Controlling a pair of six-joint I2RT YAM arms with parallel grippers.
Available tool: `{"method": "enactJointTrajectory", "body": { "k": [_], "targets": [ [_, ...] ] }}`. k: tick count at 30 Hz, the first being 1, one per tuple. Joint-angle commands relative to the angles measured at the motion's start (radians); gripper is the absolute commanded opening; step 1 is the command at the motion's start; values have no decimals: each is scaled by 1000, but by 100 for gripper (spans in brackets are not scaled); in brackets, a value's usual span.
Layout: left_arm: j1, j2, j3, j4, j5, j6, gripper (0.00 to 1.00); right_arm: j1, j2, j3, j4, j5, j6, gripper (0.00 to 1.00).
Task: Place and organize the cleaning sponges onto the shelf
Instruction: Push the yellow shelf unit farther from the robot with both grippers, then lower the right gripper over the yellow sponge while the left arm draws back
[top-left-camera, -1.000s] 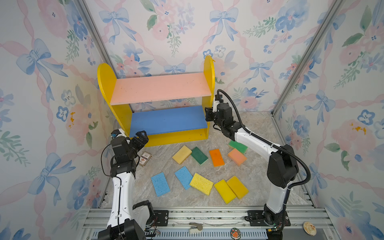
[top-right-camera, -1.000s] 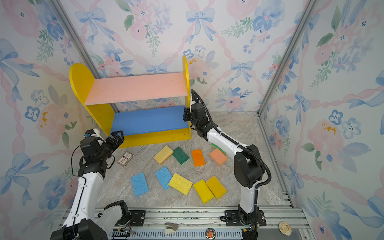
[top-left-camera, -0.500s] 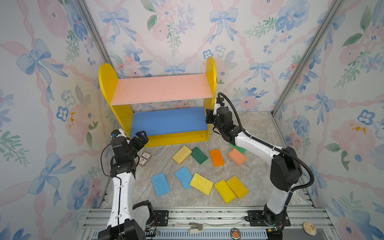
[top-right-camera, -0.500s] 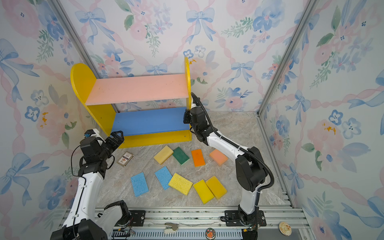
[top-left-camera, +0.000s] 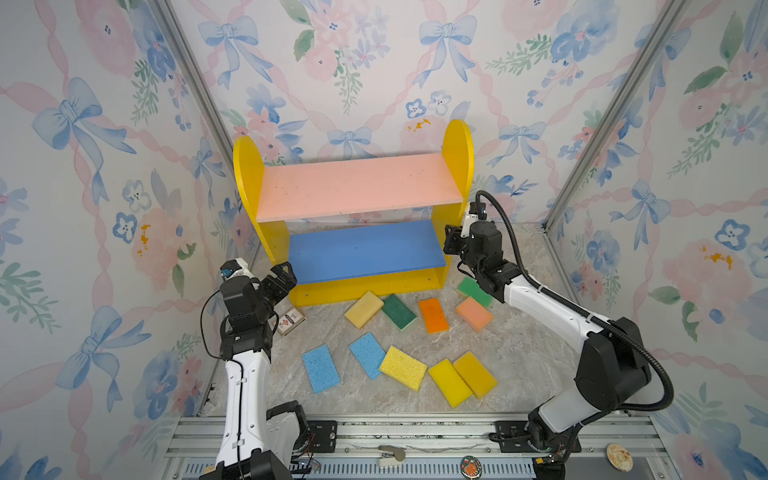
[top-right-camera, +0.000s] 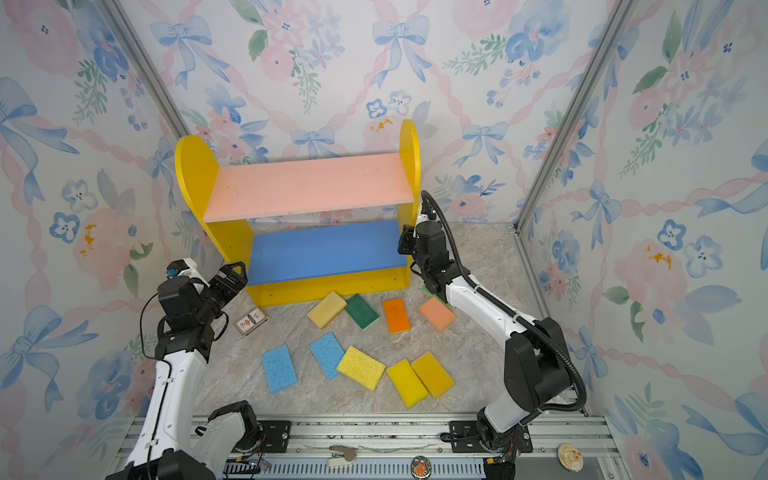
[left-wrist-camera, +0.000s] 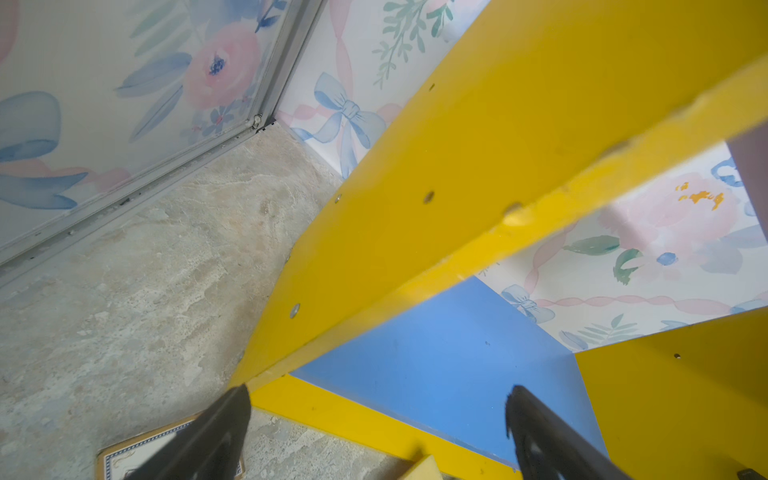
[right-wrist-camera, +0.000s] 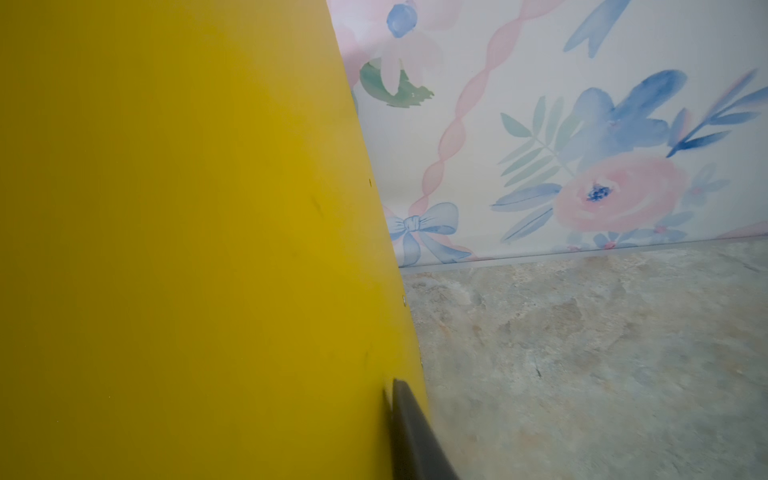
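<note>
Sponges (top-left-camera: 402, 368) all lie on the floor (top-left-camera: 519, 353), none held. Your right gripper (top-left-camera: 451, 243) seems clamped on the shelf (top-left-camera: 357, 187) at its side panel (top-left-camera: 457, 166); your left gripper (top-left-camera: 284, 277) stands wide apart, empty. From it the pale yellow sponge (top-left-camera: 363, 309) is nearest, toward the middle, its long axis diagonal.

Floral bow-patterned walls (top-left-camera: 374, 62) enclose a grey marbled floor (top-left-camera: 519, 353).

Left gripper (left-wrist-camera: 378, 390) gapes wide, held raised; right gripper (top-left-camera: 451, 244) is stretched far forward.
</note>
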Motion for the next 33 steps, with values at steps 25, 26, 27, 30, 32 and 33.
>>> {"method": "enactJointTrajectory", "body": {
  "k": [25, 26, 27, 30, 32, 33],
  "targets": [
    [-243, 154, 35, 96, -25, -3, 98, -223, -369, -213, -154, 37, -85, 24],
    [-245, 151, 32, 96, -23, -1, 98, -222, -371, -210, -172, 28, -83, 36],
    [-245, 143, 30, 97, -20, 0, 98, -222, -377, -204, -190, 20, -78, 48],
    [-244, 91, 11, 96, -17, 11, 98, -223, -415, -171, -277, -53, -58, 72],
    [-245, 34, -13, 95, -3, 27, 98, -222, -451, -123, -382, -126, -56, 78],
    [-245, 5, -14, 95, 3, 29, 98, -219, -471, -107, -423, -142, -53, 80]
  ]
}}
